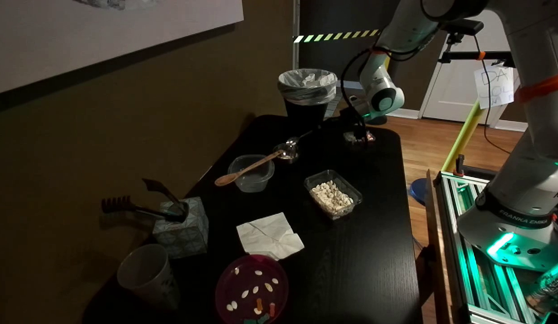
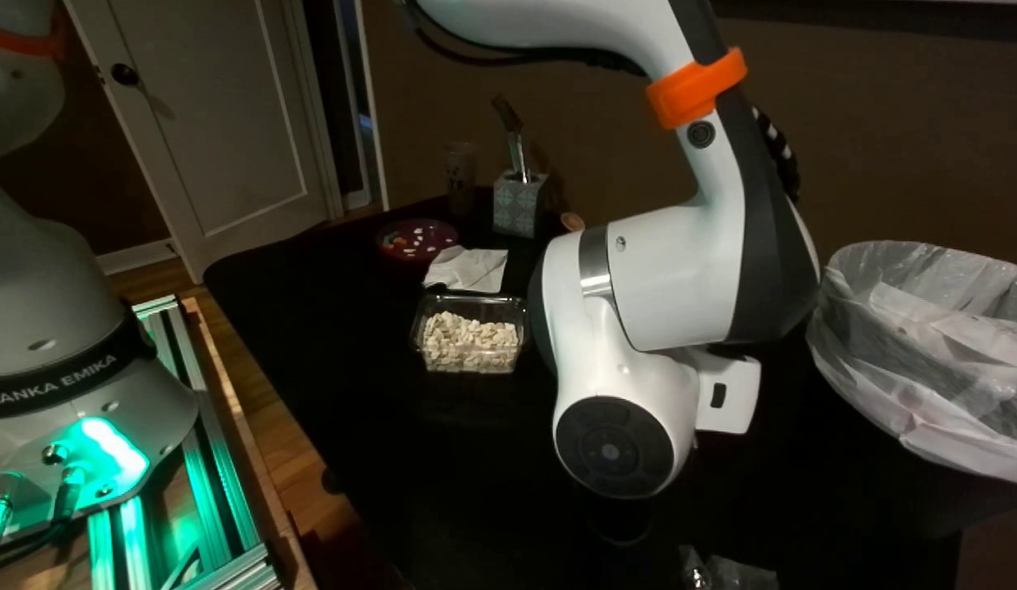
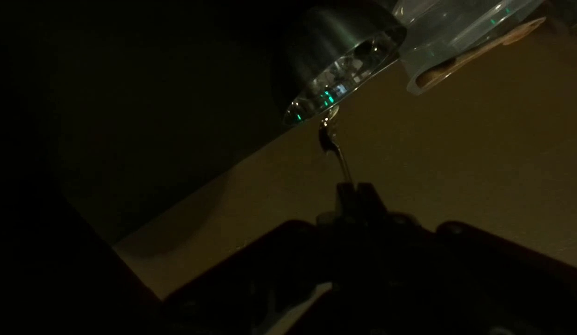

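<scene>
Spoon [image 3: 328, 140] is near the middle of the wrist view, and the gripper [image 3: 355, 187] pinches its thin end. Its round end is right by the metal bowl [image 3: 332, 46] at the top. Slow, steady moves should keep the two from bumping.

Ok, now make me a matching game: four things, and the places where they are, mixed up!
Things:
1. metal spoon
2. wooden spoon
3. black fork-shaped tool
4. oval white pieces

Places:
A. lying across a clear tub
B. on a purple dish
C. held by the gripper
D. sticking out of a patterned box

Right pairs: 1-C, 2-A, 3-D, 4-B
</scene>
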{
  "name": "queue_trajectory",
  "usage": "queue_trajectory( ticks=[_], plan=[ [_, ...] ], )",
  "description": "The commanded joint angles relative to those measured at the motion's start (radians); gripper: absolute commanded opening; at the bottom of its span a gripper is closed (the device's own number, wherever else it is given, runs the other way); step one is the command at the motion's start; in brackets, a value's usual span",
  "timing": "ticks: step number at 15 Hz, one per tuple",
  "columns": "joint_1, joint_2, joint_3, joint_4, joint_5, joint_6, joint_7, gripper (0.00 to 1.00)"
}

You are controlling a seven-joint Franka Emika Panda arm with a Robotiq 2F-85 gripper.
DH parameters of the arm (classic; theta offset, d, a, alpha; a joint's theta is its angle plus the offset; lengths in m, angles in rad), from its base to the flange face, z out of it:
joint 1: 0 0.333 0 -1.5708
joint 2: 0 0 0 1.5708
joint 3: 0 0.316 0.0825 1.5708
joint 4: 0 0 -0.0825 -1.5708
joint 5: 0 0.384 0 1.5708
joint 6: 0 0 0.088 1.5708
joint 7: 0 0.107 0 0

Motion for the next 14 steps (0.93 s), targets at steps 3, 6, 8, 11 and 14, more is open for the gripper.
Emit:
queue_trajectory(
  ticks=[3, 6, 8, 11, 14],
  plan=[
    [0.059, -0.082, -0.013, -0.100, 0.037, 0.068, -0.138, 0.01],
    [0.060, -0.137, -0.016, -0.150, 0.051, 0.054, -0.200, 0.01],
    [0.046, -0.166, -0.019, -0.174, 0.051, 0.029, -0.193, 0.01],
    [0.018, -0.156, -0.027, -0.155, -0.100, -0.042, 0.040, 0.01],
    [-0.017, -0.109, -0.032, -0.107, -0.229, -0.175, 0.162, 0.01]
  ],
)
